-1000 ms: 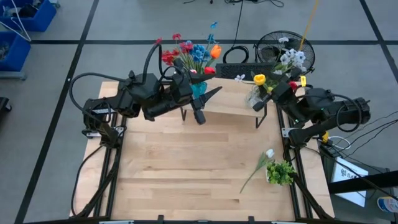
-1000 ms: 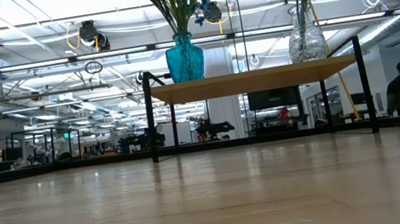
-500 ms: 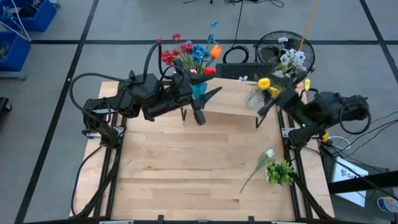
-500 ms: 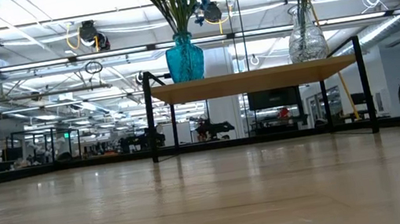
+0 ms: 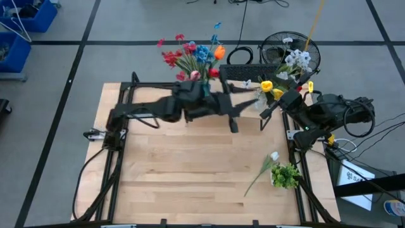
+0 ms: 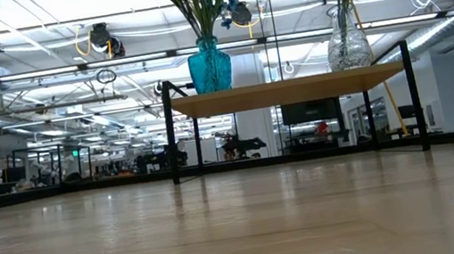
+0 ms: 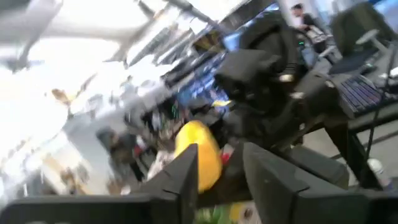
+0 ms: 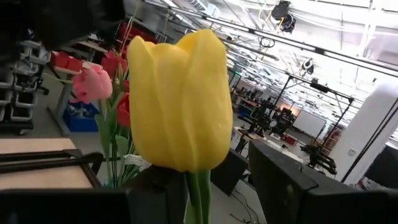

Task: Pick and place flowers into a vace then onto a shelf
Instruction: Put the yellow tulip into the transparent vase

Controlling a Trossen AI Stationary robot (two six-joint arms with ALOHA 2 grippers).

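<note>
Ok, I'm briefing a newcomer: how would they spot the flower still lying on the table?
Start at the large light-wood tabletop and go to its right edge, near the bushy green leafy clump. The single white-blossomed flower on a thin green stem lies flat beside it; all other flowers stand in vases.

Grey floor (image 5: 50, 69) crossed by dark tape lines. Blue bins (image 5: 28, 16) at far corner. Black fan (image 5: 278, 47) behind light-wood tabletop (image 5: 190, 171). Low view: bright ceiling strip lights (image 6: 23, 31), distant workstations (image 6: 53, 166).
</note>
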